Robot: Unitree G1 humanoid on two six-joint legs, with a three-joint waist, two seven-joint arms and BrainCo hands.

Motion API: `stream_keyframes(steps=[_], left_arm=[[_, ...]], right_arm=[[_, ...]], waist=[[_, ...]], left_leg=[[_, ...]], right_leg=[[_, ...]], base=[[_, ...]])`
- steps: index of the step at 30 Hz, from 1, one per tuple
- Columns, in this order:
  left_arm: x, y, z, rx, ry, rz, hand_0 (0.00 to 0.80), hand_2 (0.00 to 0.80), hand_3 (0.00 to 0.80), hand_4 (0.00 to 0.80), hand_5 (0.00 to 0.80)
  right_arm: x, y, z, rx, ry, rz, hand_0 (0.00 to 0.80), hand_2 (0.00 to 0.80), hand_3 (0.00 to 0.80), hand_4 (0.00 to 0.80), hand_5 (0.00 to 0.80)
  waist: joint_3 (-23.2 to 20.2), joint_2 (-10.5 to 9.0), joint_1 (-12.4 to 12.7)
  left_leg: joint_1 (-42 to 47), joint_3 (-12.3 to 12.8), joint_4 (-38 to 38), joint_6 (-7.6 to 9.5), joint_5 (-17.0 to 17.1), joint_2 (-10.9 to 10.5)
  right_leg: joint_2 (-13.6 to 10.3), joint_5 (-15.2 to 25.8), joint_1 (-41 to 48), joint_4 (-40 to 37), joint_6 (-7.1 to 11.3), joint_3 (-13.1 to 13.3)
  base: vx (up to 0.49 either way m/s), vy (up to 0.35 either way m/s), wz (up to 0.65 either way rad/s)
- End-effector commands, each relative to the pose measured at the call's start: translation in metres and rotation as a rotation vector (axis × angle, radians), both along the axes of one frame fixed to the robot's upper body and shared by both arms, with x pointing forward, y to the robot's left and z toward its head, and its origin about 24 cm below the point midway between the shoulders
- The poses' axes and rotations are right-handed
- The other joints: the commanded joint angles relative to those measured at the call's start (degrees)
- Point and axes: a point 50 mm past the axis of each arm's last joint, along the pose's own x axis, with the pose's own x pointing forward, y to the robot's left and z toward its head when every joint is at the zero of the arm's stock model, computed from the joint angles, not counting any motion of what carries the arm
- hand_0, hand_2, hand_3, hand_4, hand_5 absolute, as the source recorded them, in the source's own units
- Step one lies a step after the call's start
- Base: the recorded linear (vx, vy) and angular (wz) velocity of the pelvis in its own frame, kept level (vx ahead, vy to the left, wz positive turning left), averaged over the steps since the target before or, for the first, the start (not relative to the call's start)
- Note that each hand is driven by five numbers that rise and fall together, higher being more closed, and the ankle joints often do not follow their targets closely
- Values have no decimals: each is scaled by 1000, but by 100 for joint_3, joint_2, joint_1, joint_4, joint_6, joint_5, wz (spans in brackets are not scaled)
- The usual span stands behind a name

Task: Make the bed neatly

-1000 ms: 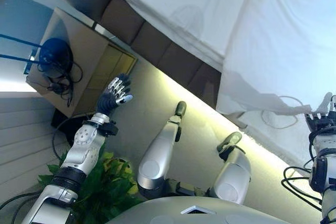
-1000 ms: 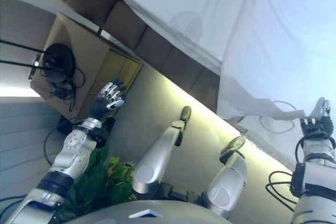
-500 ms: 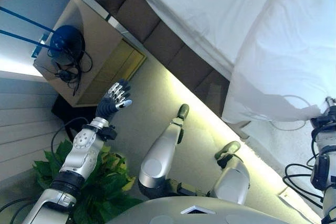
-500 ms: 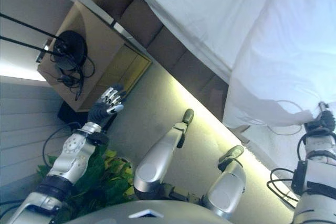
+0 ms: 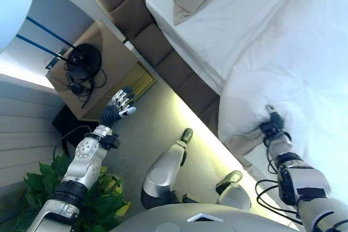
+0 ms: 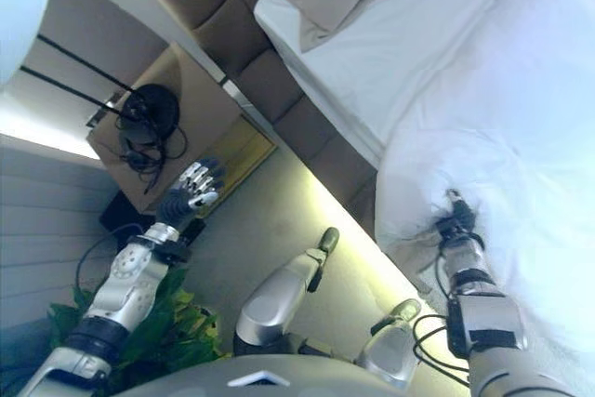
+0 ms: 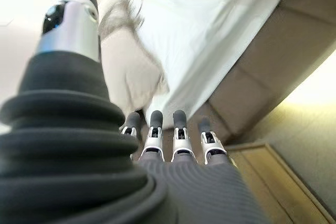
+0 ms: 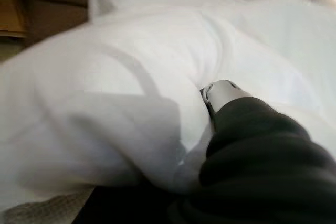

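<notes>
Left hand [image 5: 120, 104]: in open air over bare floor [image 5: 157, 129], nothing touching it.
Toward 10 o'clock: nightstand [image 5: 92, 74] close by.
Toward 2 o'clock: brown bed base [image 5: 174, 71] walls off that side.
Right hand [image 5: 271, 123]: pressed into white duvet [image 5: 293, 63], its folds crowd it.

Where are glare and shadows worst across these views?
Left eye view: blown-out white patch in the upper left corner, and a bright strip on the floor along the bed base. Left wrist view: glare washes out one corner past the left hand. Right wrist view: grey shadow on the duvet beside the right hand.
</notes>
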Motion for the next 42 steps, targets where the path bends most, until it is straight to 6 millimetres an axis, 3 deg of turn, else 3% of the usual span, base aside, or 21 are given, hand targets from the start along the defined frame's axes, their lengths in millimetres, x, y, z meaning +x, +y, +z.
stream_keyframes(steps=[1,5,8,19,28,34,42], left_arm=[[-3,8,3,3,-38,28,0,0,0,0,0],[-9,6,-7,9,-2,26,0,0,0,0,0],[-12,3,-15,11,21,12,0,0,0,0,0],[-10,-1,-13,-1,10,-26,0,0,0,0,0],[-12,-1,-16,-12,21,-11,0,0,0,0,0],[-20,11,-20,3,30,33,0,0,0,0,0],[-29,19,-27,10,40,56,0,0,0,0,0]], right_arm=[[25,65,12,-108,-62,257,800,800,800,800,800],[26,123,11,-218,-30,468,800,800,800,800,800],[23,150,12,-240,-25,528,800,800,800,800,800],[17,129,3,-179,-5,430,800,800,800,800,800],[54,130,41,-310,-88,472,800,800,800,800,800],[76,151,74,-352,-179,540,800,800,800,800,800],[72,184,77,-362,-187,651,800,800,800,800,800]], waist=[[-389,-143,315],[-503,-149,457],[-524,-132,523],[-449,-137,600],[-416,-103,834],[-359,-130,1048],[-292,-127,1155]], left_leg=[[-9,-75,225,-344,-319,376],[231,-129,98,-378,-285,351],[285,-158,18,-412,-207,337],[208,-293,-86,-449,-55,359],[143,-383,-80,-464,18,261],[128,-444,-36,-459,69,201],[67,-463,66,-462,112,114]], right_leg=[[-458,646,77,-39,77,129],[-481,687,376,-157,113,-24],[-485,742,519,-239,144,-102],[-368,903,568,-401,142,-200],[-421,916,752,-411,123,-411],[-452,947,918,-390,121,-551],[-497,910,944,-260,74,-590]], base=[[127,80,39],[98,67,23],[37,54,16],[-17,-1,1],[30,87,7],[56,60,15],[34,37,10]])
